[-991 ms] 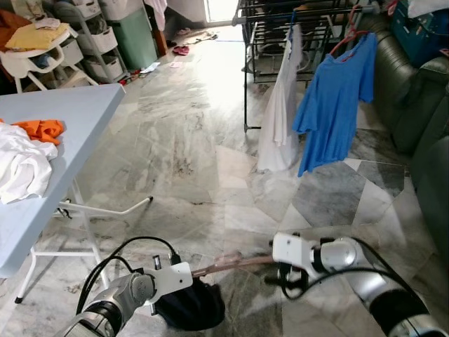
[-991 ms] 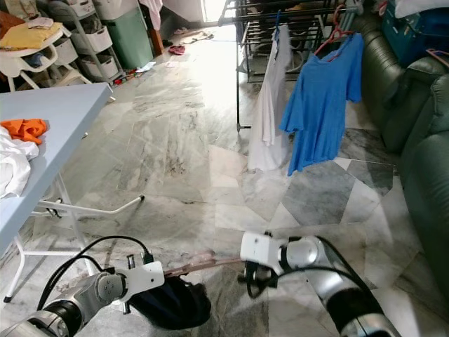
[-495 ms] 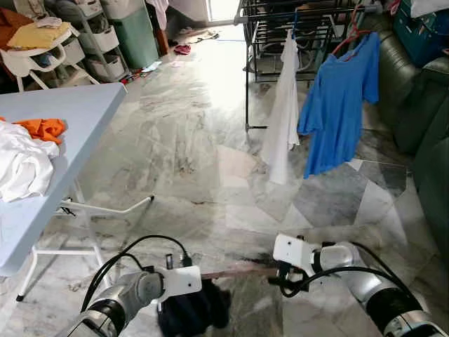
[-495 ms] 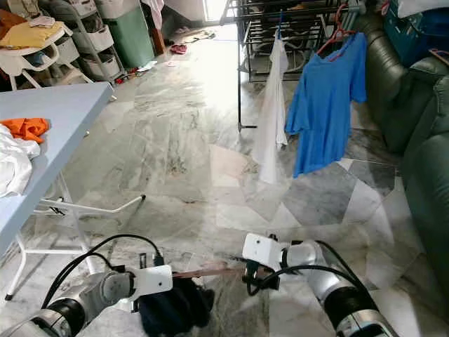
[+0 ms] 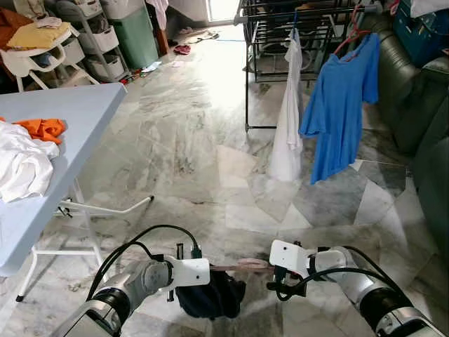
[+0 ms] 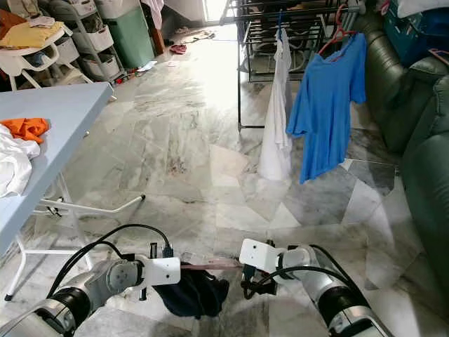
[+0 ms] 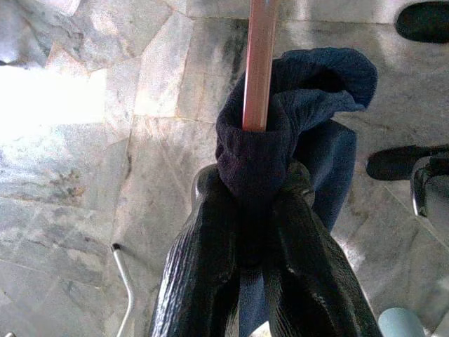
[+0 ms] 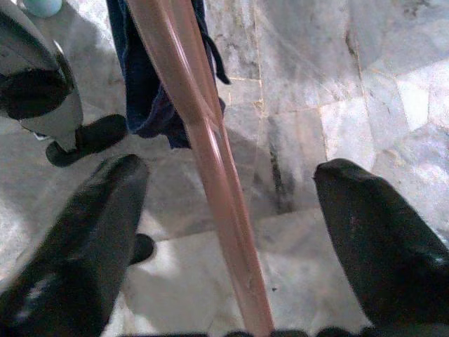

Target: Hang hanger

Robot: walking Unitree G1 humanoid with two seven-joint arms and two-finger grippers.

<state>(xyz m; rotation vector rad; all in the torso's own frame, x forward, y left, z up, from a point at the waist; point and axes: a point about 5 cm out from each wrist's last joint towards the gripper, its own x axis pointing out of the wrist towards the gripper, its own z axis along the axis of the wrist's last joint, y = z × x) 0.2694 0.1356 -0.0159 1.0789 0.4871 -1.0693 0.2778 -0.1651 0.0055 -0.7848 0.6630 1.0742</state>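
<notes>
A pink hanger [image 5: 242, 265] runs level between my two grippers, high above the marble floor. A dark navy garment [image 5: 210, 298] hangs bunched from its left end. My left gripper [image 7: 254, 186] is shut on the navy cloth wrapped around the hanger's bar [image 7: 259, 63]. My right gripper [image 8: 231, 175] is open, and the pink bar [image 8: 210, 147] passes between its fingers [image 8: 105, 210] without touching either. In the eye views the right gripper [image 5: 280, 277] sits at the hanger's right end.
A black drying rack [image 5: 280, 28] stands ahead, with a white garment [image 5: 287, 119] and a blue shirt [image 5: 340, 105] on hangers. A light blue table [image 5: 63, 133] with clothes is at the left. A dark green sofa [image 5: 428, 105] is at the right.
My left gripper has carried the navy garment to the right, closer to my right gripper. Less of the pink bar shows between them.
</notes>
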